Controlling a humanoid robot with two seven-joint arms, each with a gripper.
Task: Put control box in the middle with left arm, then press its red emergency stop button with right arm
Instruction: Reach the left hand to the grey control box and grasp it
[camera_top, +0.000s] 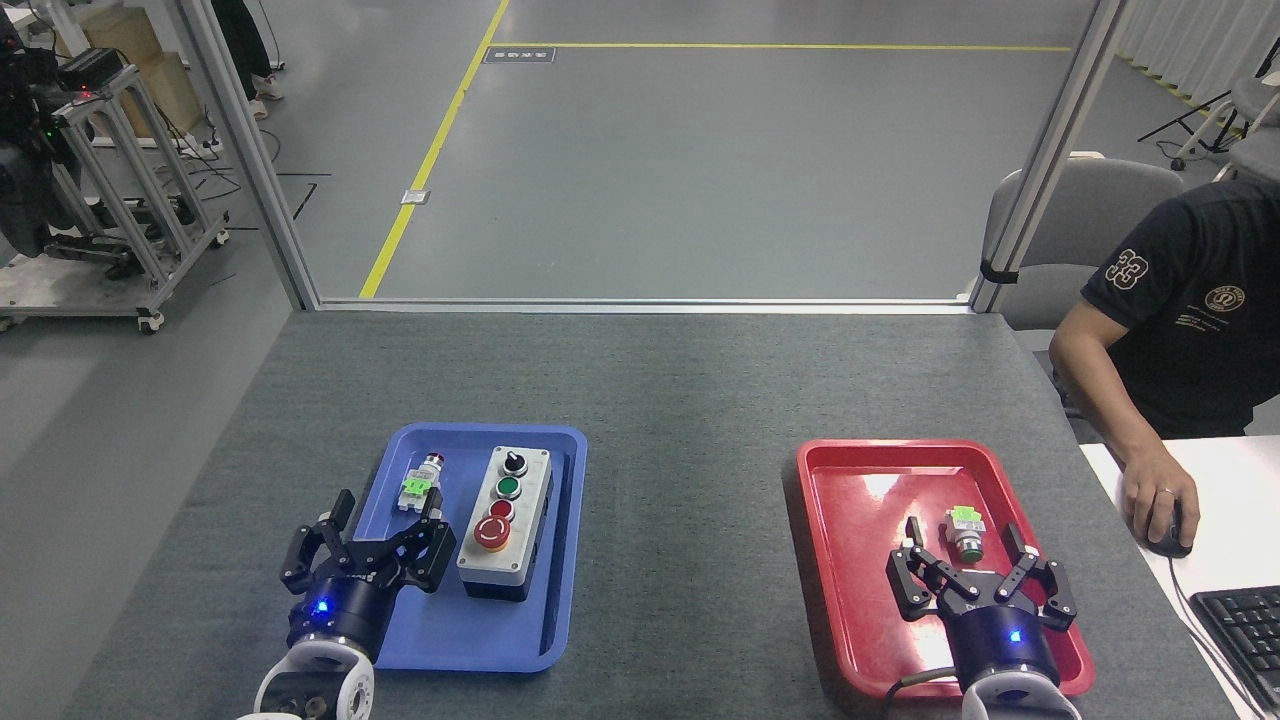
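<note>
Both end effectors, left (380, 535) and right (965, 565), gape wide, empty; the oblong light-grey, black-based control box (505, 522) sits untouched in the blue plastic tray (560, 560) (nothing done yet).

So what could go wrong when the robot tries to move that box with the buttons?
The left hand could bump the little switch lying right beside the control box in the blue tray. The box might also catch on the tray's raised rim on its way out. Later, the right hand could hit the small red button instead of the big one.
</note>
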